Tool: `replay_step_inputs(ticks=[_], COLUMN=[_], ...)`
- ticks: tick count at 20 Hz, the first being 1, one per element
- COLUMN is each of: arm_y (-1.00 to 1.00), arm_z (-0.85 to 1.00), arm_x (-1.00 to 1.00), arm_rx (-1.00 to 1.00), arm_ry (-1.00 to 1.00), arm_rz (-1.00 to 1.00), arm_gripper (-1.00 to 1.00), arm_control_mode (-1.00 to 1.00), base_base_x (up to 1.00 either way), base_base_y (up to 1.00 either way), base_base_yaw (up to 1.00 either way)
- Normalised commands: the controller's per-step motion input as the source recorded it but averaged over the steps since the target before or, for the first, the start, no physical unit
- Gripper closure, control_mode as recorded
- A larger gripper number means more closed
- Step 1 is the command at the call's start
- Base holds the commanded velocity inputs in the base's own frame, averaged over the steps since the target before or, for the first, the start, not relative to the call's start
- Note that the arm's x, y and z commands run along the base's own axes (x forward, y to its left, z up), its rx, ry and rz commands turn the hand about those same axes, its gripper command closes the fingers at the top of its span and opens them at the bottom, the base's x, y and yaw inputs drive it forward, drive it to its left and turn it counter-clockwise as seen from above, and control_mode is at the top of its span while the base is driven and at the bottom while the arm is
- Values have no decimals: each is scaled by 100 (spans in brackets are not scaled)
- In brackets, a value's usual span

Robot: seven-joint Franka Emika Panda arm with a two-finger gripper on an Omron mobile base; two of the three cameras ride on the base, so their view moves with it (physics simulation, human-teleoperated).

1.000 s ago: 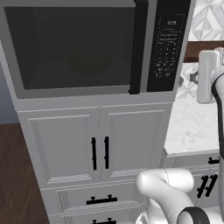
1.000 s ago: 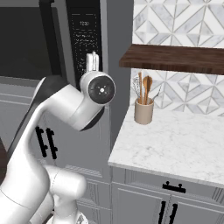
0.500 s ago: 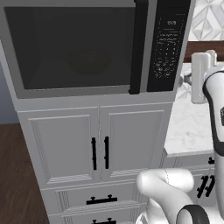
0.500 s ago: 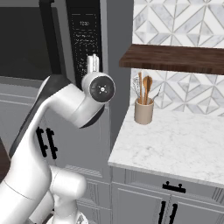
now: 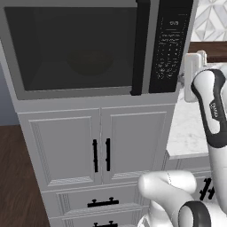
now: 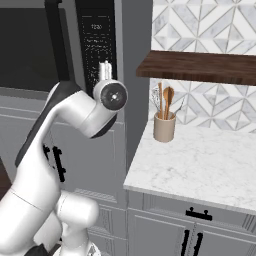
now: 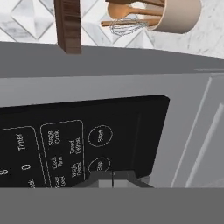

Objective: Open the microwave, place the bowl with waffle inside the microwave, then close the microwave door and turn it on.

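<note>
The microwave is a large grey box built into the cabinet column, and the microwave door is closed: a wide grey frame around dark glass, with a long black vertical bar handle at its right edge. Through the glass the cavity is dim, and a faint rounded shape sits low in the middle; I cannot tell whether it is the bowl. Right of the handle runs the black keypad panel with small white markings. In the hand view the panel is rolled sideways and close up, with round "Start" and "Stop" buttons just ahead of the gripper. Its dark fingertips lie closed together with no gap and nothing between them, right at the panel near the "Stop" button.

Below the microwave are grey panelled cabinet doors with short black handles and drawers beneath. To the right is a white marble counter with a beige utensil holder of wooden spoons and a whisk, a dark wooden shelf above it, and a grey-and-white geometric tile wall.
</note>
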Motion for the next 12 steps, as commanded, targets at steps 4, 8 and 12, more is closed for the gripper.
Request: replay_step_inputs(ticks=[4,8,12], arm_y=[0,5,30], arm_z=[-12,-8,-40], arm_x=[48,45,56], arm_rx=[0,-1,-12], arm_ry=[0,0,0], arm_rz=[0,0,0], arm_gripper=[100,100,100], arm_control_mode=[-100,-100,-100], base_base_x=[0,0,0], base_base_y=[0,0,0], base_base_yaw=[0,0,0])
